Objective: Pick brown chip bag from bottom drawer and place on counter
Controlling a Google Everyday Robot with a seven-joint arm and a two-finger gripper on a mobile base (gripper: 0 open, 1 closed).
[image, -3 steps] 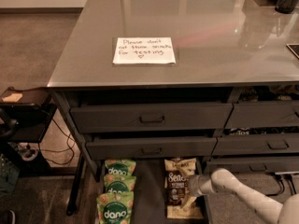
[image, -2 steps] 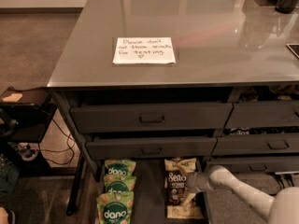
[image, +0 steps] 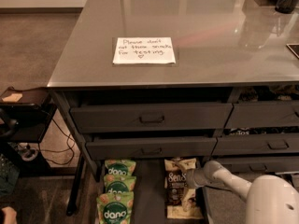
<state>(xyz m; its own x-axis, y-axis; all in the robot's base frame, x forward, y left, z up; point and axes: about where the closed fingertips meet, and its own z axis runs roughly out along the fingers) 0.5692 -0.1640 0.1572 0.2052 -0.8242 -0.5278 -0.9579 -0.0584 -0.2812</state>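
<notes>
The gripper (image: 190,178) is reaching into the bottom drawer (image: 148,190) on its white arm (image: 229,181), which is coming in from the lower right. The claw is sitting against the right edge of the brown chip bag (image: 175,190), about halfway down it. It is open and not gripping the bag. The bag is lying flat on the drawer floor directly beside and partly under the claw, with the drawer's right wall running close behind the claw and leaving little room on that side. Beyond the bag from the claw, a strip of bare dark floor is lying open, and past that three green bags (image: 117,195) are stacking down the drawer's far side. Just above the claw, the closed drawer front (image: 152,147) is overhanging the bag's top end. Well above that, the counter (image: 210,41) is carrying a handwritten note (image: 144,50), its front edge jutting out over the drawers. Compared with a moment ago, the claw is sitting slightly further in over the bag, while the bags are lying where they were.
</notes>
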